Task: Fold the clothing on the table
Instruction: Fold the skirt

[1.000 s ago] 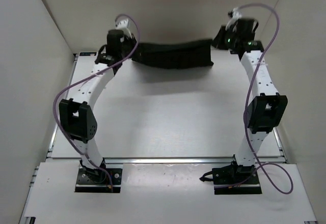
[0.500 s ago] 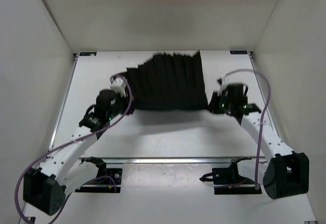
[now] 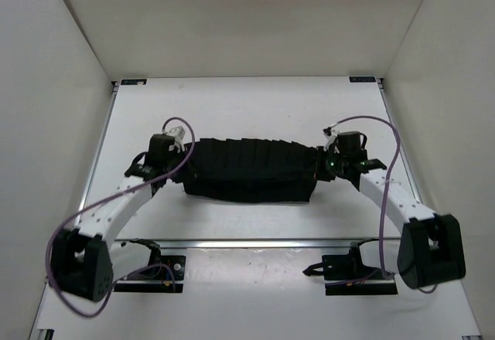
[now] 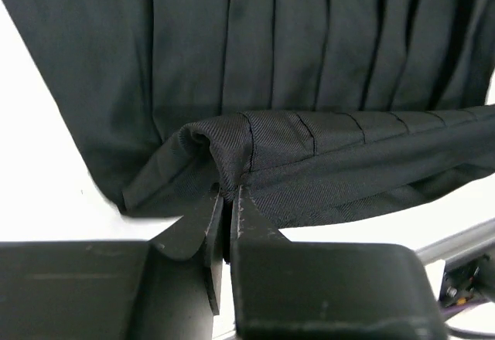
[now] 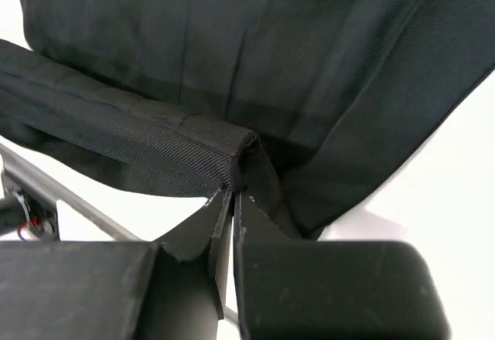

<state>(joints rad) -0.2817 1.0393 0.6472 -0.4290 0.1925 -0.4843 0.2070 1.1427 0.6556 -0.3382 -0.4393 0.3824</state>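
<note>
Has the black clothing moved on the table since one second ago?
Yes. The clothing has come from the far edge of the table toward its near edge.

White table (image 3: pixel 247 112) with metal rail edge (image 3: pixel 255 242), dark marks (image 3: pixel 131 82) at its far corners, black pleated clothing (image 3: pixel 251 171) lying across its middle

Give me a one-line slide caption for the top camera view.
Left gripper and right gripper each pinch an end of the pleated black clothing over the white table.
</note>
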